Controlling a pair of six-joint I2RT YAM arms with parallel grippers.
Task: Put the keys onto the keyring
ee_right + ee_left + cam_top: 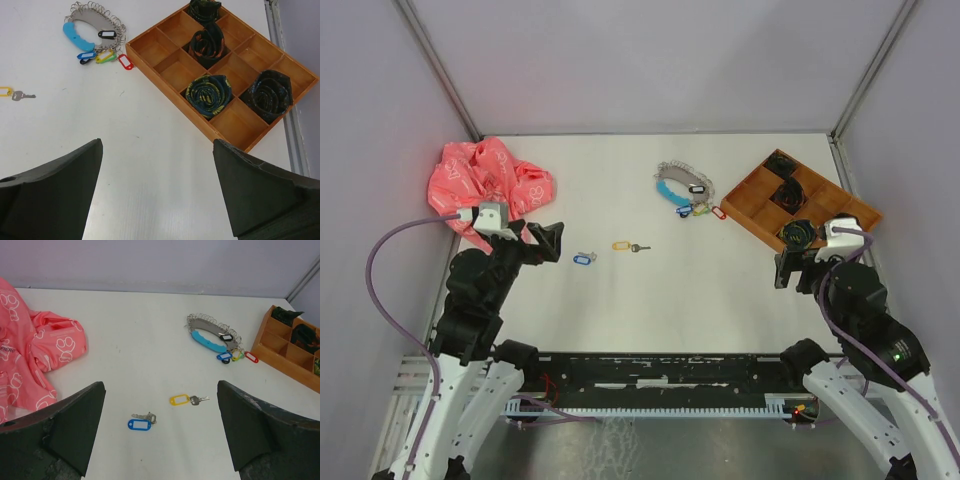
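Note:
Two loose keys lie mid-table: one with a blue tag (583, 259) (140, 423) and one with a yellow tag (625, 246) (185, 400) (10, 93). The keyring (678, 186) (212, 335) (92, 31), a grey carrier with a blue handle and many small rings, lies farther back with blue, yellow, black and red tagged keys hanging on it. My left gripper (552, 241) (160, 432) hovers open just left of the blue-tag key, holding nothing. By the tray's near corner my right gripper (790, 268) (157, 187) stands open and empty over bare table.
A wooden compartment tray (752, 197) (165, 65) (280, 352) with several rolled dark ties sits at the back right. A crumpled pink bag (485, 180) (30, 350) lies at the back left. Grey walls enclose the table on three sides.

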